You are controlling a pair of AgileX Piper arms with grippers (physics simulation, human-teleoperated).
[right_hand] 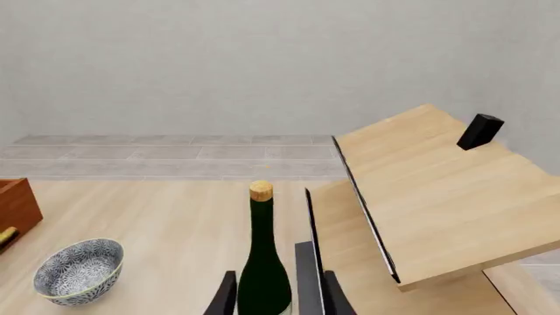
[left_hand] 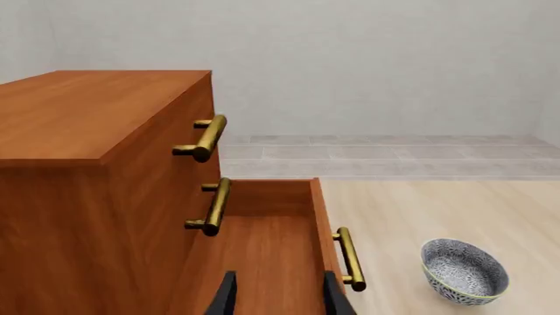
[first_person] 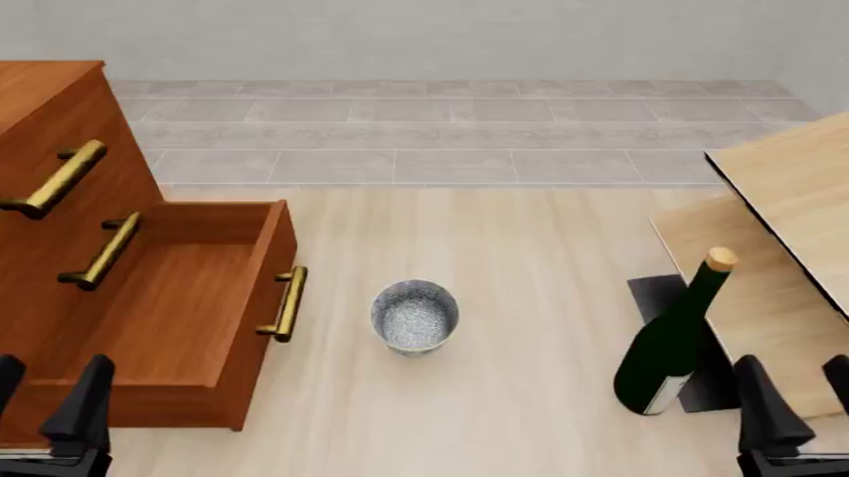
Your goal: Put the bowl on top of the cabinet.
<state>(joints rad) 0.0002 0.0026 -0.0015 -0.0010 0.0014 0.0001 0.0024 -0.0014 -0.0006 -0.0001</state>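
Observation:
The speckled grey-white bowl [first_person: 416,316] stands upright on the pale floor, just right of the cabinet's pulled-out bottom drawer [first_person: 173,308]. The reddish-brown cabinet [first_person: 54,129] fills the left side, and its flat top [left_hand: 88,111] shows bare in the left wrist view. My left gripper [first_person: 47,397] hangs open and holds nothing, near the drawer's front corner and left of the bowl [left_hand: 463,270]. My right gripper [first_person: 802,397] is open at the lower right, far from the bowl [right_hand: 79,270]. A dark green bottle stands just ahead of its fingers [right_hand: 332,295].
The dark green wine bottle [first_person: 670,343] with a cork stands upright between the bowl and the right gripper. Pale light-wood furniture [first_person: 782,199] with black edging takes up the right side, with a small black block [right_hand: 479,131] on it. Brass handles [first_person: 282,303] stick out from the drawers.

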